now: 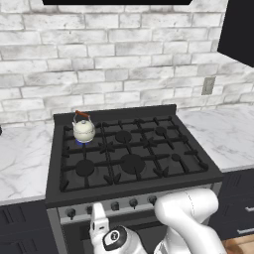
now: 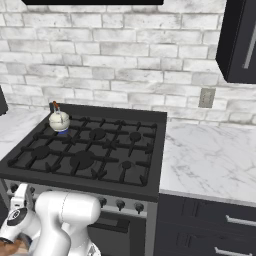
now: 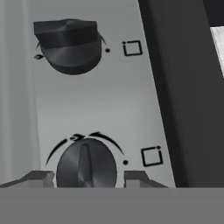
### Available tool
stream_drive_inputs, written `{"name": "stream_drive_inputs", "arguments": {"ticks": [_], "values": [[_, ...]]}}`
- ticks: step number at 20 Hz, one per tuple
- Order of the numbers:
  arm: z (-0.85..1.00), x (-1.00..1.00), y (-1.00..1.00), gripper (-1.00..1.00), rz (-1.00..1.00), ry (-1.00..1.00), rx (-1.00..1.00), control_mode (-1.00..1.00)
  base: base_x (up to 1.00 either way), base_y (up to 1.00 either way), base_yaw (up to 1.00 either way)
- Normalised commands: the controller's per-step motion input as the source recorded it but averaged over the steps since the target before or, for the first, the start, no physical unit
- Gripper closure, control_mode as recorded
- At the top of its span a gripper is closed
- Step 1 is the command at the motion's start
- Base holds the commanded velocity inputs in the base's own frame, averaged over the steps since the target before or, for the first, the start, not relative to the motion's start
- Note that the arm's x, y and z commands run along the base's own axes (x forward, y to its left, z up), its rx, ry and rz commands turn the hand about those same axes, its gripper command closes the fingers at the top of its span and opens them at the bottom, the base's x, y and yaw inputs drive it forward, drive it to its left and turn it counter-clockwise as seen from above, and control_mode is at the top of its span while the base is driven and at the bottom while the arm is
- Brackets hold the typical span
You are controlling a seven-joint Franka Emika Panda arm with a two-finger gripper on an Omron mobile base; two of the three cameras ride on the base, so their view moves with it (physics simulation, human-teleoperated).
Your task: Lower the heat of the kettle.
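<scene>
Black stove (image 1: 130, 149), rounded cream kettle (image 1: 83, 130)

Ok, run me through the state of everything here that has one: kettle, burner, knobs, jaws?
kettle: upright on the back left burner, lid on.
burner under the kettle: lit, blue flame at the kettle's base.
near knob: between the fingertips, jaws open on either side of it, ridge running away from the camera.
far knob: untouched, ridge crosswise.
gripper: open around the near knob at the stove's front panel.
</scene>
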Motion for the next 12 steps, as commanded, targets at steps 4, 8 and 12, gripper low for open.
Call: {"name": "stream_drive_inputs", "arguments": {"ticks": [4,8,12], "values": [[0.44,0.00,-0.20,1.00,0.00,-0.10,0.60,-1.00,0.00,0.00,0.00],[0.27,0.00,-0.18,1.00,0.00,-0.14,0.66,-1.00,0.00,0.00,0.00],[0.12,0.00,-0.10,1.00,0.00,-0.14,0.73,-1.00,0.00,0.00,0.00]]}}
